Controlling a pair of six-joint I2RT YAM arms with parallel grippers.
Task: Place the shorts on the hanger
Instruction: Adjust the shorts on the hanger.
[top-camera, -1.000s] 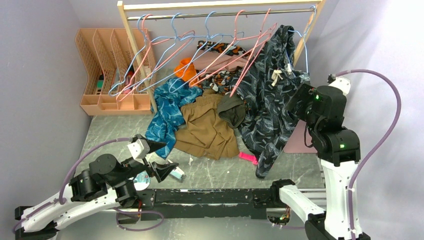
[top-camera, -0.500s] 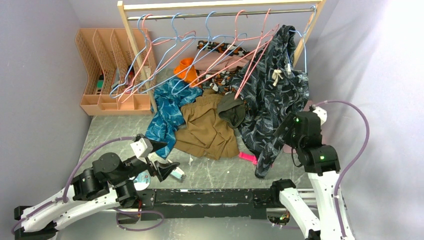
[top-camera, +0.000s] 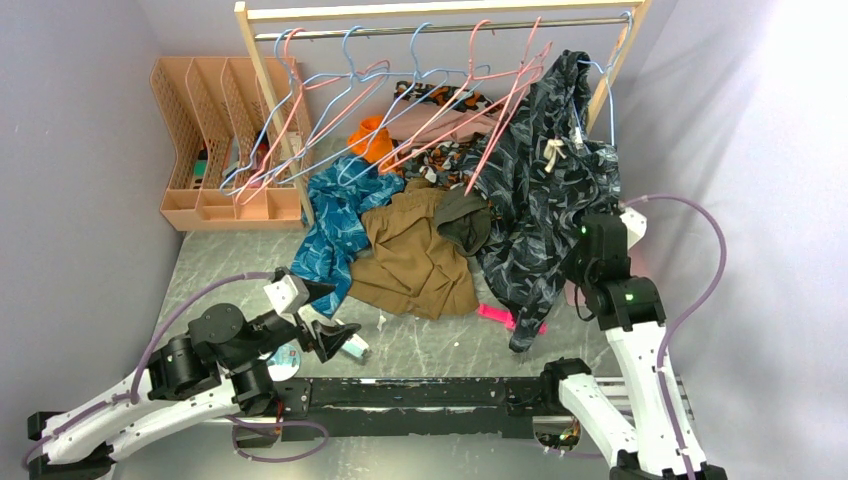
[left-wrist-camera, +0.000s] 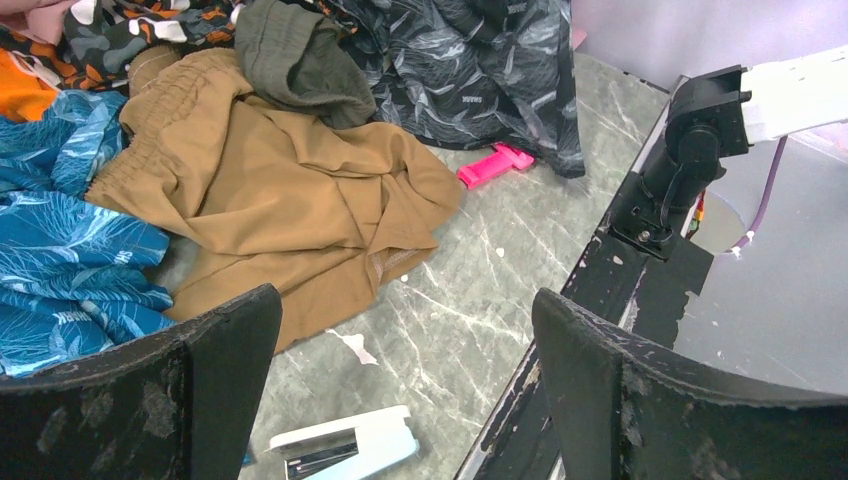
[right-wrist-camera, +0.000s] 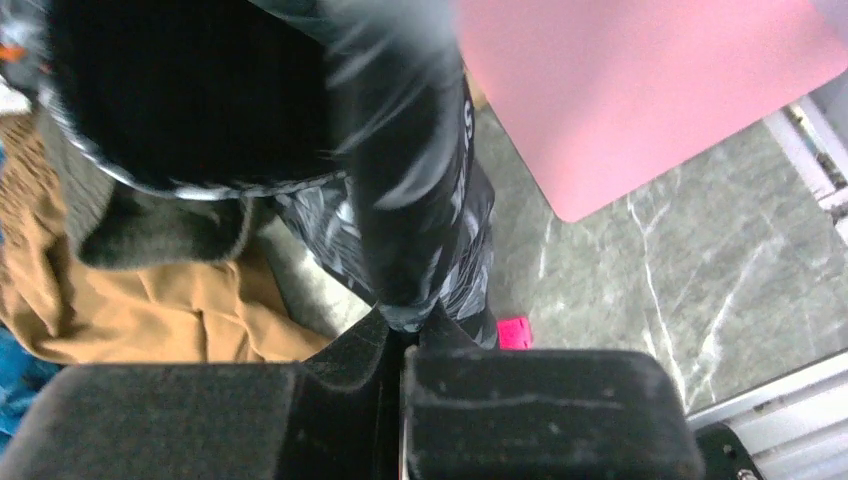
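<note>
Shorts (top-camera: 540, 200) hang at the rack's far-right end beside the light-blue hanger (top-camera: 610, 105), with the hem reaching toward the table's near edge. Right gripper (right-wrist-camera: 403, 350) is pressed together on a fold of the shorts. Left gripper (left-wrist-camera: 405, 340) is spread wide and empty over the near-left corner, above a white stapler (left-wrist-camera: 340, 450). Bare grey marble table (left-wrist-camera: 480, 290) runs along the near edge. A pink mat (right-wrist-camera: 640, 90) lies at the right edge. Lilac walls close in on both sides.

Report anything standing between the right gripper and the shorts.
Nothing visible does. The right gripper is shut on a fold of the shorts, with the fabric pinched directly in its jaws.
</note>
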